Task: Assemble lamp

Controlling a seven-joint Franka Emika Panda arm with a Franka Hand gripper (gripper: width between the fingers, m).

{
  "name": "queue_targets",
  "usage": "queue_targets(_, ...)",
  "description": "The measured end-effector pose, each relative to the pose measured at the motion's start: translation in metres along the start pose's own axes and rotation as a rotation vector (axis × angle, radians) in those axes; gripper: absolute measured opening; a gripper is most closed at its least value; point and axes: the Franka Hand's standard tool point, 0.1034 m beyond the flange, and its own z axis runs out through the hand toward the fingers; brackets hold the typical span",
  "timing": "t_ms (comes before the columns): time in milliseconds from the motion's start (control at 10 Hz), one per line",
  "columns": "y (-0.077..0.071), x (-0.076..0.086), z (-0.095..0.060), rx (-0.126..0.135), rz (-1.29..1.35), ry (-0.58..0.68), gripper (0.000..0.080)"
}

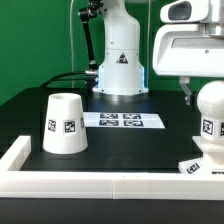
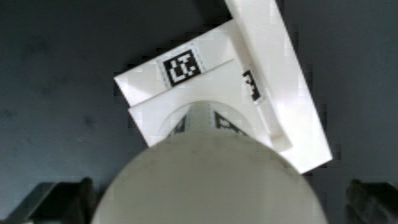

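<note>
The round white bulb [image 1: 210, 108] stands upright on the low sloped base [image 1: 198, 165] at the exterior view's right, by the front wall. In the wrist view the bulb [image 2: 205, 175] fills the near part of the picture, with the tagged base [image 2: 214, 75] beyond it. My gripper [image 1: 188, 93] hangs over the bulb's top and is open. Its dark fingertips [image 2: 54, 200] show on either side of the bulb with small gaps, and the gripper's middle [image 2: 214, 205] lies over the bulb. The tapered shade [image 1: 65, 125] stands mouth down at the exterior view's left, far from the gripper.
The marker board [image 1: 122, 120] lies flat in the middle of the black table. The white robot pedestal [image 1: 120, 60] stands behind it. A low white wall [image 1: 100, 184] runs along the table's front edge and up its left side.
</note>
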Motion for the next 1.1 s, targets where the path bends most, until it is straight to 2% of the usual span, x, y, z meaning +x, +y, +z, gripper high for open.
queue_targets(400,-0.003,0.001,0.0,-0.029,-0.414,0.022,0.0699)
queue_targets(700,0.004,0.006,-0.002,-0.046,-0.706,0.016,0.0699)
queue_targets(800,0.007,0.007,-0.004,-0.059,-0.823,0.005,0.0699)
queue_targets(1000,0.007,0.008,0.001,-0.065,-0.864,0.006,0.0699)
queue_targets(1100,0.007,0.007,0.003,-0.066,-0.834,0.003,0.0668)
